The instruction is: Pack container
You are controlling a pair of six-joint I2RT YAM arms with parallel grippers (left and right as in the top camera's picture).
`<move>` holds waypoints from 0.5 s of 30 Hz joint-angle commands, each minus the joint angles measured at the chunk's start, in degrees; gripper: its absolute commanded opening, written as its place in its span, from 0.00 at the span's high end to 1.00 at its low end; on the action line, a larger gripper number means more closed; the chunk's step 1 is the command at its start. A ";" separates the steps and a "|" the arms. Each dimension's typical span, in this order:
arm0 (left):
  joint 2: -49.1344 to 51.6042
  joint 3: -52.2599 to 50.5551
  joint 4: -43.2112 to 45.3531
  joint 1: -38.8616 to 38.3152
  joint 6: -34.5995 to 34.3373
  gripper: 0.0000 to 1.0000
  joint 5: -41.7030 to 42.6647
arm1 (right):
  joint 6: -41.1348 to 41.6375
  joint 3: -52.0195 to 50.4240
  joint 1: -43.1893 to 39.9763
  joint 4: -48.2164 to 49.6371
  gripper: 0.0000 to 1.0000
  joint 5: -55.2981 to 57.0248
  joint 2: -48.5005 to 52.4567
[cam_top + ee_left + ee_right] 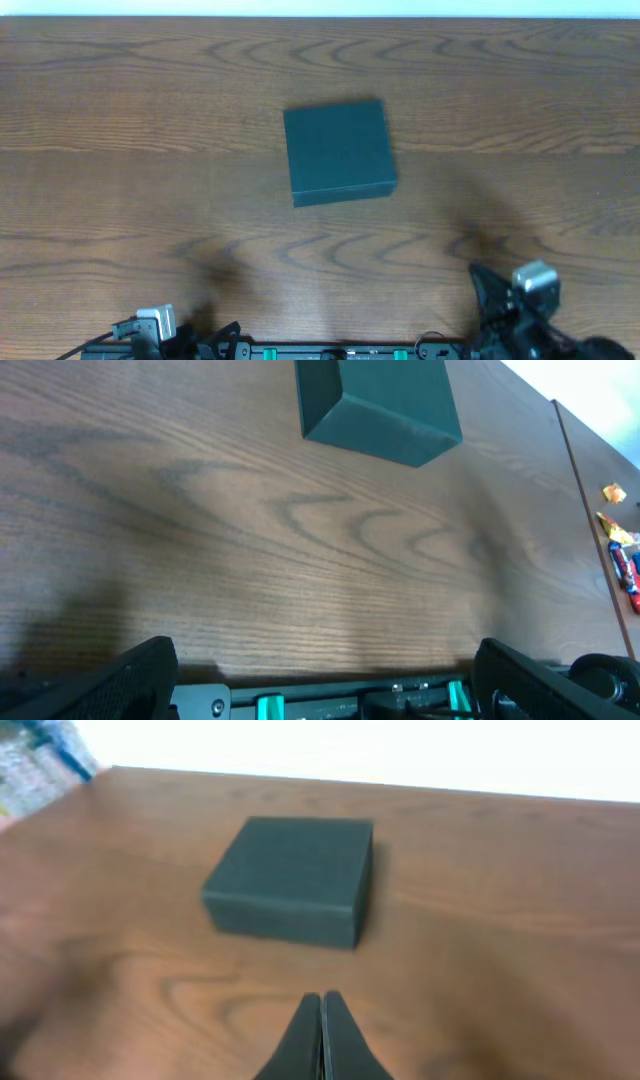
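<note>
**A:** Where's the box (338,150)?

**B:** It lies flat on the table (120,120), shut, with bare wood on every side. Nothing touches it.

**A:** And the left claw (325,650)?

**B:** It's spread wide. In its wrist view one finger (140,675) sits at each bottom corner, with nothing between them. The box is ahead of it, well apart. From overhead, that arm is low at the near edge, to the left of the box.

**A:** And the right claw (322,1015)?

**B:** It's pinched tight, with the fingers pressed together and nothing between them. The tips point straight at the box's near side, with a clear stretch of wood between. From overhead, it is on the near side of the box and to its right.

**A:** Anything else?

**B:** A few coloured packets (620,550) lie far right of the box, past the table's edge. They're too small to read.
</note>
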 commanded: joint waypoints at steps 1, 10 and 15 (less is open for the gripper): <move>-0.11 0.07 -0.04 -0.07 0.22 0.05 -0.44 | 0.68 -6.38 0.28 7.74 0.99 1.25 -0.15; -0.11 0.07 -0.04 -0.07 0.22 0.05 -0.44 | 2.43 -20.65 0.28 22.25 0.03 13.68 -0.15; -0.11 0.07 -0.04 -0.07 0.22 0.05 -0.44 | 5.14 -24.50 0.28 22.95 0.01 14.91 -0.15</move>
